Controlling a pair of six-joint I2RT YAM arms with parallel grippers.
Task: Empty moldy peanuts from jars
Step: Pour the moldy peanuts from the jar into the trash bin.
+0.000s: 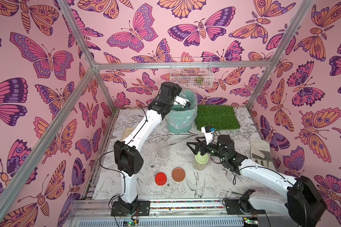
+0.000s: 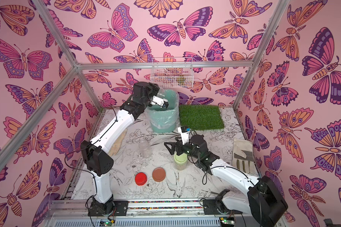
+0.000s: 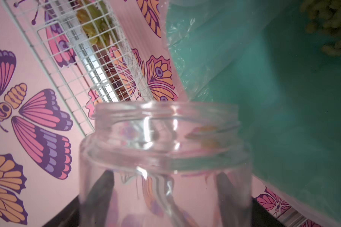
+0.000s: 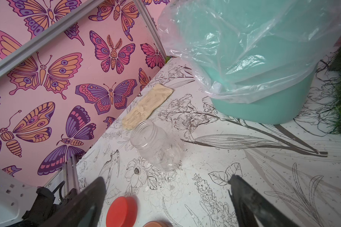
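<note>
**Jar tipped over bin**

We note the left end effector (image 3: 164,188) clenched on a lidless clear jar (image 3: 165,137), tilted mouth-first over the teal bin (image 1: 177,121). Moldy peanuts (image 3: 331,19) lie inside the bin. The right end effector (image 4: 166,177) hangs released above the desk (image 1: 185,188), near the peanut-filled green-lidded jar (image 1: 200,163). A second lidless jar (image 1: 163,149) stands empty. The red lid (image 1: 160,178) and brown lid (image 1: 178,174) lie side by side.

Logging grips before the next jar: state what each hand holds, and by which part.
The left hand grips a lidless jar by its body, below the neck, over the bin. The right hand is open, holding nothing.
</note>
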